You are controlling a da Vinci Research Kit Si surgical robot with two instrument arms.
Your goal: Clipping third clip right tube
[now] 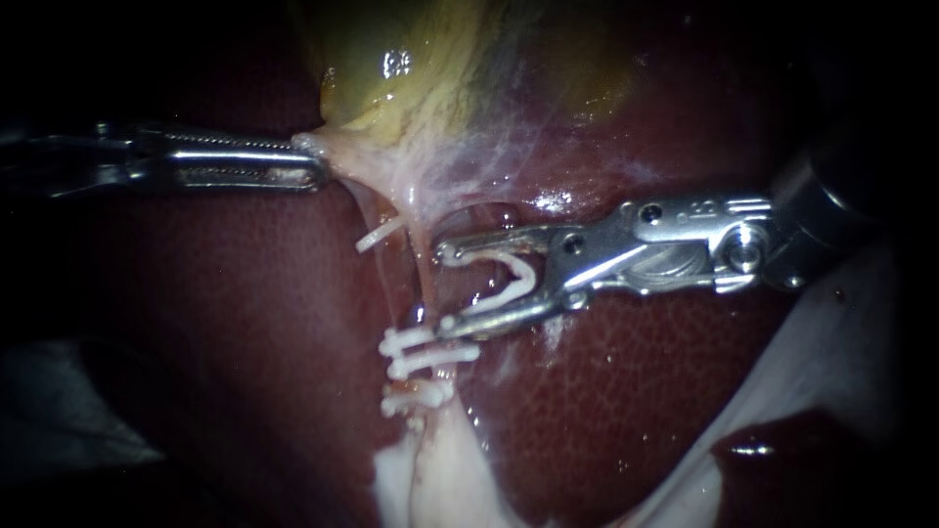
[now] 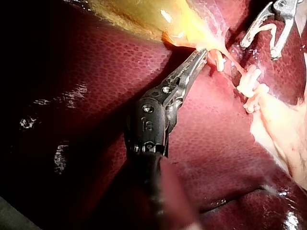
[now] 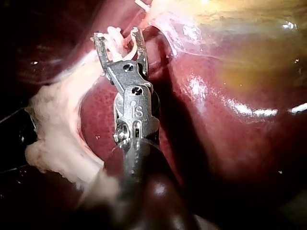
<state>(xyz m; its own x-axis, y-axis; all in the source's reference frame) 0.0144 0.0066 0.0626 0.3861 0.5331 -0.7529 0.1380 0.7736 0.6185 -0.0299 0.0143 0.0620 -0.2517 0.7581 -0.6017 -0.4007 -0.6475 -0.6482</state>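
**Two clips on the right tube, another held open beside it**

Two white clips (image 1: 427,349) cross the right tube (image 1: 426,284) close together, at 6 o'clock from the mouth of my right instrument (image 1: 447,286). That instrument's end effector stands wide, and both halves seat an open clip (image 1: 518,279) whose mouth faces 9 o'clock. The tube runs just at the tips, and I cannot tell whether it lies inside the mouth. My left instrument (image 1: 315,161) enters from 9 o'clock. Its end effector is clamped narrow on pale tissue at the 6 o'clock edge of the gallbladder (image 1: 391,68), at 11 o'clock from the open clip. The dark red liver (image 1: 636,391) lies beneath both instruments.
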